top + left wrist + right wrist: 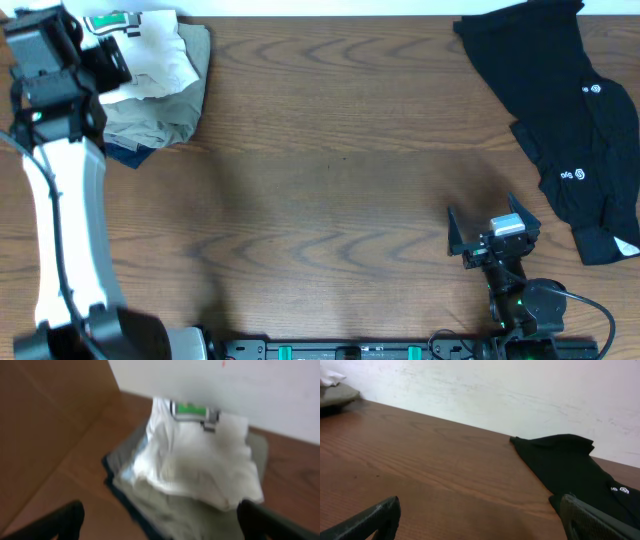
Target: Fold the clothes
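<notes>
At the far left corner of the worktop (320, 180), the left gripper (160, 510) hangs over a small stack of clothes, its jaws spread as wide as they go and holding nothing. The white T-shirt (200, 465) lies just beyond those jaws, roughly centred between the two fingers and clear of both. It is bunched rather than flat, with its green-and-black graphic (192, 410) at the far edge, close to the white wall (520, 395). The shirt rests on top of a folded khaki garment (165, 115), and a navy piece (125, 153) peeks out from under the near left edge of that. The wide middle of the wooden top shows only wood grain. Towards the near right, the right gripper (480, 502) sits low over bare wood, its jaws likewise fully apart and empty, well away from the T-shirt. Beyond it, at the far right, a black garment (570, 110) with small white logos sprawls unfolded from the far edge down the right side, near the right jaws but not touching them.
</notes>
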